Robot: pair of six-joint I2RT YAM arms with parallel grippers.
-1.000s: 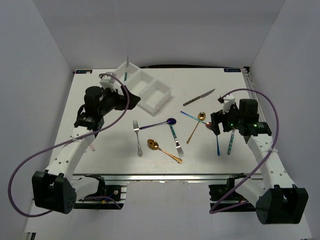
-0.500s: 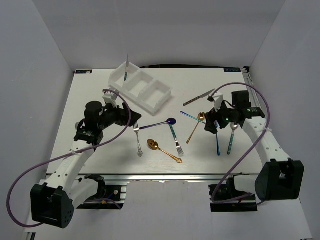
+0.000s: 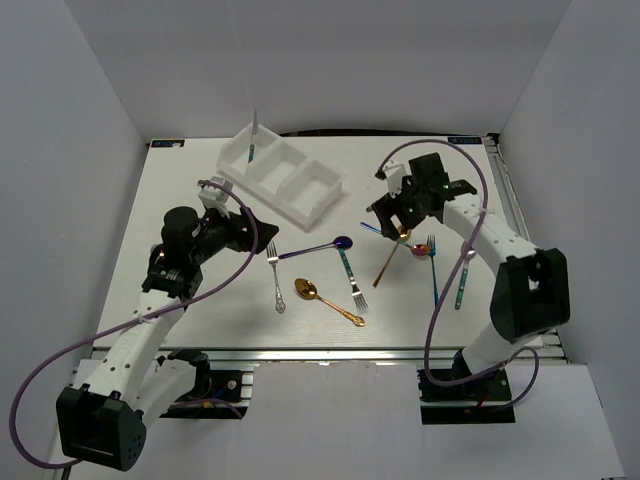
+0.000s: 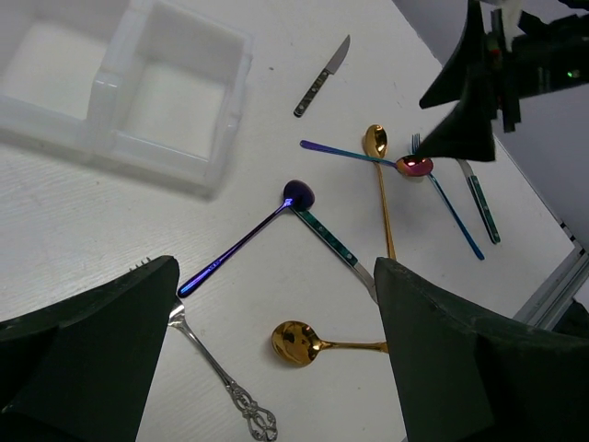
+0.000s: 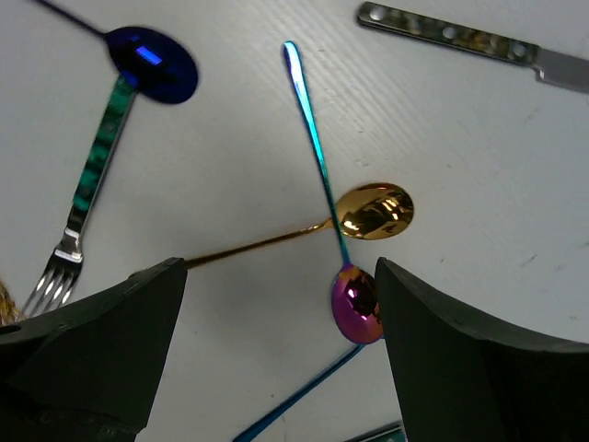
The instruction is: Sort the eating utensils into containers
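**Both grippers wide and empty above the scattered cutlery**

The right gripper [image 5: 281, 269] hangs low over the table [image 3: 230, 310], jaws spread wide and holding nothing. In its wrist view, the magenta-bowled spoon [image 5: 357, 304] lies near the right finger. Its teal handle runs toward 11 o'clock and crosses the neck of the long gold spoon [image 5: 373, 210]. The dark-handled knife [image 5: 469, 41] lies at 1 o'clock. The dark blue spoon [image 5: 152, 64] and the teal-handled fork [image 5: 83, 212] lie out toward 10 o'clock. In the top view, a blue-handled fork [image 3: 434, 275] and a teal-handled piece [image 3: 462, 282] lie side by side at 4 o'clock of this gripper.

The left gripper [image 4: 276, 267] is also wide open and empty, held above the table. The dark blue spoon's handle lies just beyond its fingers. A silver fork [image 4: 216, 373] and a short gold spoon [image 4: 304, 343] lie nearer the camera.

The white tray [image 3: 262, 195] sits at 1 o'clock of the left gripper in the top view. A silver knife [image 3: 255, 128] is propped upright in its far compartment.
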